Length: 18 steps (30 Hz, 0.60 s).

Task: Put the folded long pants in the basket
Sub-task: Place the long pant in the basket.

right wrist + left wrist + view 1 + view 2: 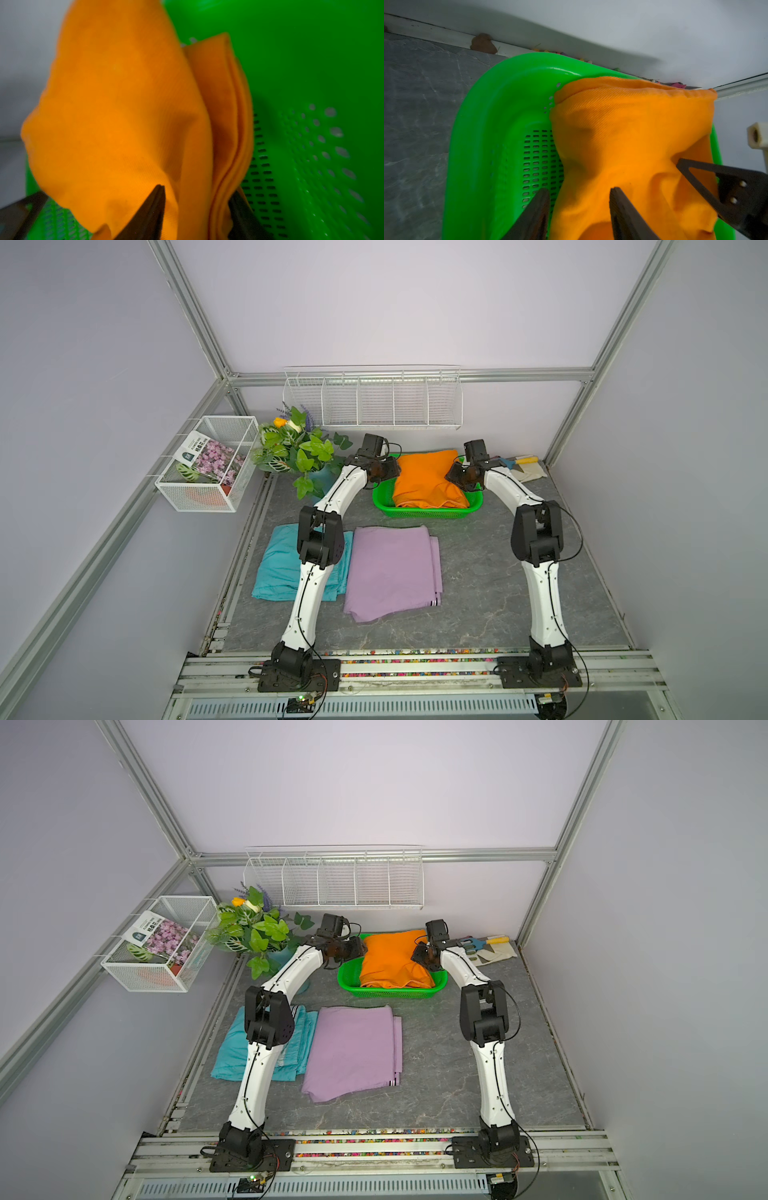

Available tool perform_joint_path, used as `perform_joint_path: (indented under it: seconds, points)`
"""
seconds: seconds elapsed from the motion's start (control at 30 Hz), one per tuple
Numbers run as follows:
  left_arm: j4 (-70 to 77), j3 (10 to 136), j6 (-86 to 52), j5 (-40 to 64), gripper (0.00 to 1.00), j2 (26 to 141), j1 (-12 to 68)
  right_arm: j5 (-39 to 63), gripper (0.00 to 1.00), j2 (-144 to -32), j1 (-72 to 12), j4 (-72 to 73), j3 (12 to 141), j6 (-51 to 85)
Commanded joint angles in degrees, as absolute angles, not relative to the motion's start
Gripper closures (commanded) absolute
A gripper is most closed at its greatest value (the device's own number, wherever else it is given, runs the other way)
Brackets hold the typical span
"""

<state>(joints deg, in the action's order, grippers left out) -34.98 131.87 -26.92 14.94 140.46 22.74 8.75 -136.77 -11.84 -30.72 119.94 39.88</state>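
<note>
Orange pants [428, 479]: lying in the basket [419, 512] between the two grippers, with the far edge riding on the rear rim.
Left gripper [578, 189]: standing with jaws parted at one side edge of the orange pants. One finger is hanging over bare mesh and the other over cloth, and nothing is being pinched.
Right gripper [197, 189]: standing with jaws parted at the opposite edge. The folded layers are sitting loose between them.
Lilac pants [392, 572]: lying flat on the table [490, 572], behind both grippers toward the arm bases and just past the basket's near wall. They are sitting somewhat nearer the left gripper, and the long axis seems to be running from basket to bases.
Teal pants [278, 568]: lying behind and outboard of the left gripper, just beside the lilac pants and partly hidden under the left arm.
Room: bare table is lying open behind the right gripper, while the plant [299, 448] is crowding the left gripper's outer side.
Next: both grippers are likely staying at the basket, the right one closing briefly again to straighten the orange pants' edge.
</note>
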Motion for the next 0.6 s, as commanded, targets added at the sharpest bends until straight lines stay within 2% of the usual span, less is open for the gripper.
perform_joint_path:
  seconds: [0.0, 0.37, 0.57]
  points:
    - [-33.56, 127.71, -26.59, 16.53, 0.48, 136.48, 22.59, 7.38, 0.37, -133.88, -11.35, -31.32, 118.3, 38.29]
    - [-29.86, 120.65, -25.68, 18.34, 0.49, 129.3, 24.84, 14.72, 0.33, -120.48, -9.8, -15.67, 103.91, 39.29]
    - [-26.98, 115.12, -26.2, 18.06, 0.49, 123.15, 25.65, 13.82, 0.31, -114.86, -8.98, -20.67, 102.93, 36.22]
